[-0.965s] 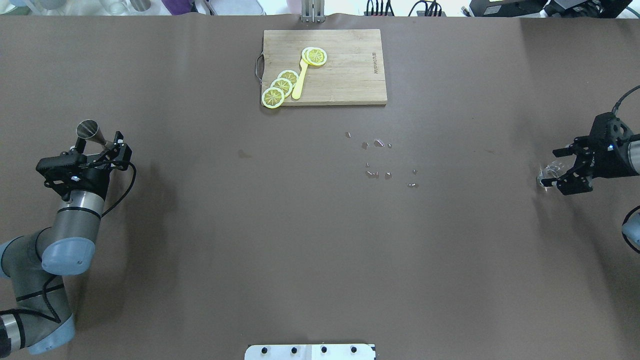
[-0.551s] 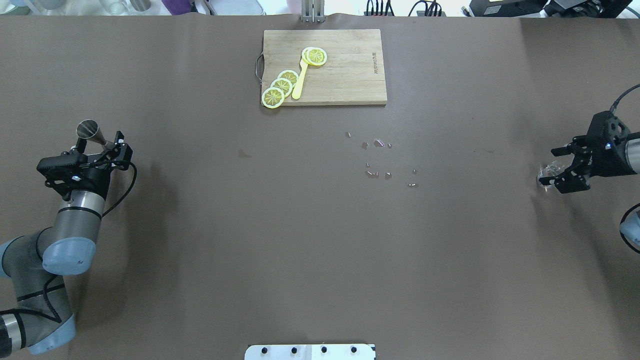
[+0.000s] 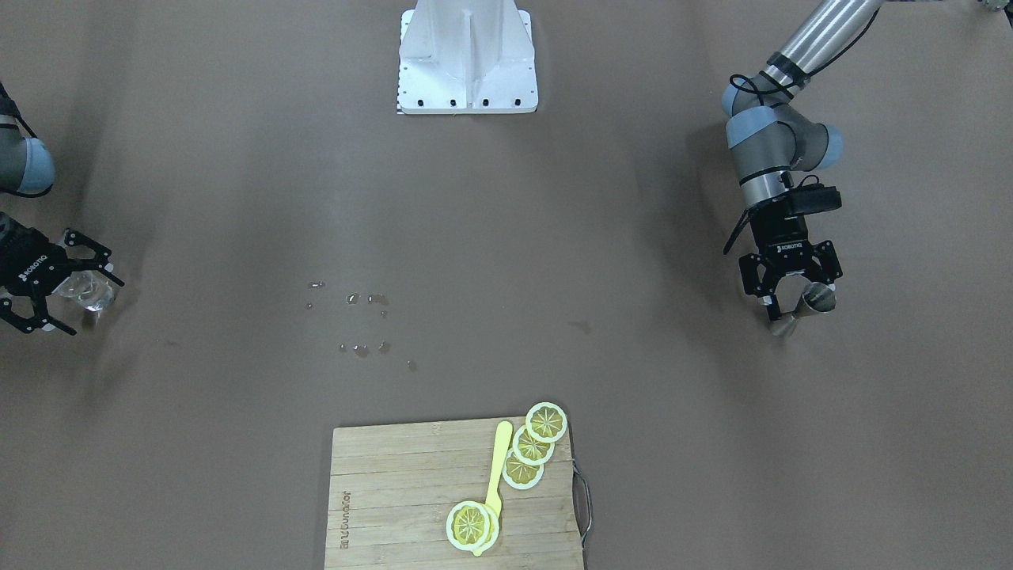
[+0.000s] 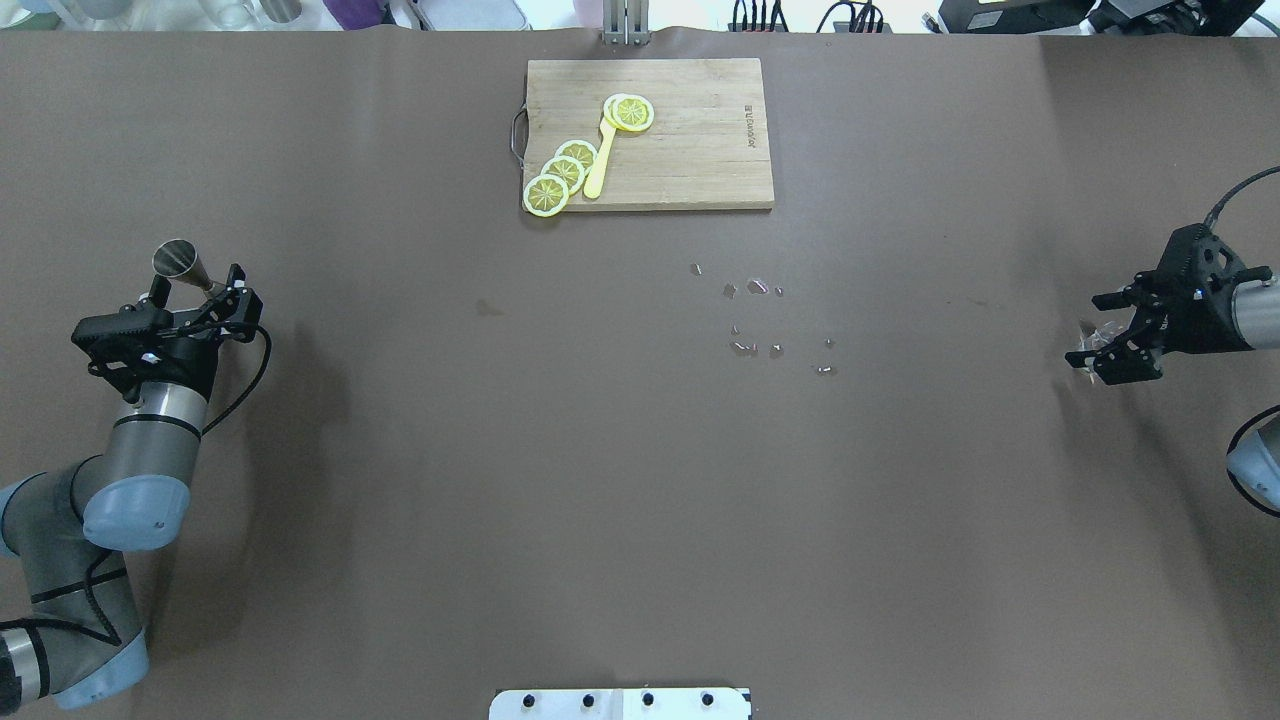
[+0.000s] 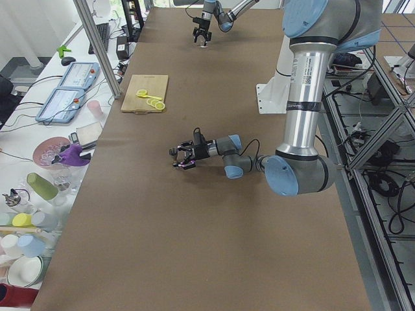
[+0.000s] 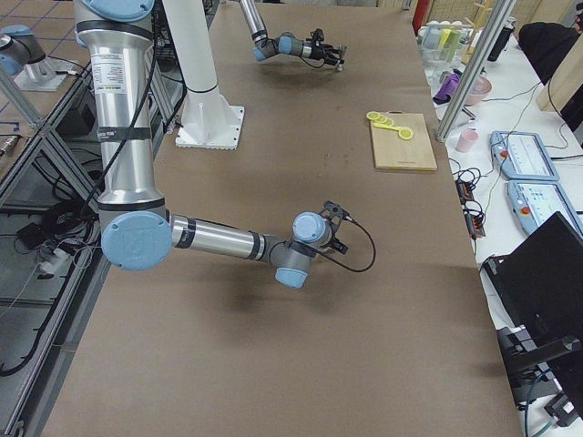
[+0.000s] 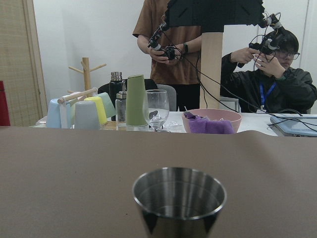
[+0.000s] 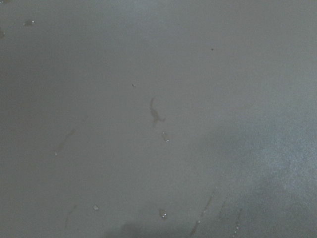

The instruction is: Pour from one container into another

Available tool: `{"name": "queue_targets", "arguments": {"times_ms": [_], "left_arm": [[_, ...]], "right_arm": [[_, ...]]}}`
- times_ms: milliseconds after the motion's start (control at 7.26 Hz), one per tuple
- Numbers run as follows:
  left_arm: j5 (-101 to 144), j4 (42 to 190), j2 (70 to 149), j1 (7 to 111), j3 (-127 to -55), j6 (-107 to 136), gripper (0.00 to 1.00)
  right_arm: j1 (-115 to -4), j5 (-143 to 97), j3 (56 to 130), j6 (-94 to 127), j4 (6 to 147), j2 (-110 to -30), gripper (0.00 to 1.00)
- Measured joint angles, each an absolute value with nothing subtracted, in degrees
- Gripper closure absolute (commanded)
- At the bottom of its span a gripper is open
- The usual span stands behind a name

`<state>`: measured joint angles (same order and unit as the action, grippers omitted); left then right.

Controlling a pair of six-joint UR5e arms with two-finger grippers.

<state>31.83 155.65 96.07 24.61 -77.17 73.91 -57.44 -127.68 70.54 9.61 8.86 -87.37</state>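
1. Overhead exterior: the left claw (image 4: 195, 290) is open around a steel jigger (image 4: 180, 262) upright at the desk's (image 4: 640, 480) left end.
2. At the far right end, the right claw (image 4: 1105, 335) is open around a clear glass (image 4: 1090, 345), apparently tilted.
3. The containers sit well apart; judging by this, no pour is under way.
4. Droplets (image 4: 760, 320) lie midway between the claws.

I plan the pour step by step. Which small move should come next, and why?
Probably close both grippers on their containers. The left gripper is open around the steel cup at one end, the right gripper is open around the clear glass at the far end, so neither can be poured yet.
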Motion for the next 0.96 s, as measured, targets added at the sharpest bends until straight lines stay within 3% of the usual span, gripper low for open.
{"name": "queue_targets", "arguments": {"times_ms": [551,689,965], "left_arm": [[32.20,155.65,96.15,24.57,-77.08,74.06,0.08],[32.29,155.65,96.15,24.58,-77.08,74.08,0.13],[33.12,155.61,96.10,24.61,-77.08,74.09,0.59]], "right_arm": [[-57.36,-127.62,70.86,10.62,8.79,-87.75,0.03],[-57.34,-127.64,70.86,10.63,8.77,-87.90,0.03],[-57.22,-127.75,70.95,10.66,8.77,-88.20,0.08]]}}
